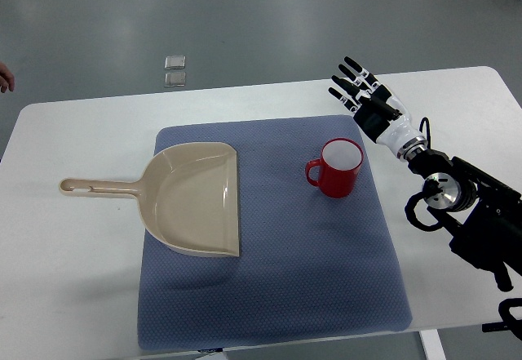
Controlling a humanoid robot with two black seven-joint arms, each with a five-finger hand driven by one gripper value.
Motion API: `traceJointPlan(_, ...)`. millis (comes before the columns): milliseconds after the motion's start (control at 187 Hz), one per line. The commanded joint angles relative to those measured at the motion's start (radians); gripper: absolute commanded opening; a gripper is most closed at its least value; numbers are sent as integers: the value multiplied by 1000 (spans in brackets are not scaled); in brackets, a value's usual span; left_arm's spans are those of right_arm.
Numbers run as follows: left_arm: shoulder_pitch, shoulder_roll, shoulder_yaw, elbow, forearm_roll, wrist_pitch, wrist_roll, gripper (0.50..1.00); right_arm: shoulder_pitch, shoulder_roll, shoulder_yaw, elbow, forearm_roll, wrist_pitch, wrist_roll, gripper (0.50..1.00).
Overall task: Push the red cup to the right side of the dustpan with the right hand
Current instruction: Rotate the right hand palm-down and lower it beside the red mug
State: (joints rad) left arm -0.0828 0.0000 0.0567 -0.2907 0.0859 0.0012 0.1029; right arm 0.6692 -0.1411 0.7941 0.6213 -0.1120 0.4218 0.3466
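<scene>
The red cup (338, 166) stands upright on the blue mat (326, 278), which lies on the white worktop (73, 246). Its mouth faces up, and its little handle sticks out to the left, toward the dustpan (196, 201). The dustpan is tan. It lies flat on the left part of the mat, with its long handle pointing left and its wide open edge facing the cup. A strip of bare mat lies between them, so the cup is already on the dustpan's right side, near it but not touching.

The right hand (359, 91) comes in from the right edge of the picture. Its arm runs up and to the left, across the worktop. The fingers are spread out straight and hold nothing. The hand sits past the far right corner of the mat, not touching the cup.

The thing that matters most is where the cup is from the hand. The cup is nearer to the robot than the hand is, and a bit to the left of it. This is the only robot hand in view, and it is close to the cup. To push the cup, I think the hand must first drop down beside it.

At the far left edge, a small part of a person's hand (5, 76) shows, well away from everything.
</scene>
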Motion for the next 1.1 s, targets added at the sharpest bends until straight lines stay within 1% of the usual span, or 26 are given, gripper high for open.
traceJointPlan(0,0,0,0,-1,0,0,0,1000,4,0,-1,0,0,0,0,934)
traceJointPlan(139,0,0,0,-2,0,0,0,1000,9,0,-3,0,0,3,0,934)
traceJointPlan(257,0,0,-1,-1,0,0,0,1000,13,-6,-6,0,-5,37,-1,934)
traceJointPlan(289,0,0,0,1,0,0,0,1000,13,-20,-6,3,-15,58,-3,934)
traceJointPlan(418,0,0,0,1,0,0,0,1000,7,-107,-7,15,-116,189,-3,934)
traceJointPlan(509,0,0,0,-1,0,0,0,1000,1,-176,-7,18,-238,189,0,934)
traceJointPlan(595,0,0,0,-4,0,0,0,1000,-8,-255,-7,52,-390,189,6,934)
traceJointPlan(638,0,0,2,-4,0,0,0,1000,-13,-296,-6,72,-463,189,28,934)
traceJointPlan(686,0,0,2,-4,0,-1,0,1000,-28,-340,-6,103,-544,189,67,934)
traceJointPlan(820,-2,0,2,-5,2,-1,0,1000,-49,-397,-4,149,-656,189,138,934)
traceJointPlan(996,0,0,2,-5,2,-1,0,1000,-99,-383,-4,150,-680,189,209,934)
traceJointPlan(1066,0,0,2,-4,2,0,0,1000,-125,-373,-4,150,-695,189,259,934)
traceJointPlan(1093,-2,0,2,-5,2,-1,0,1000,-132,-364,-6,150,-701,189,264,934)
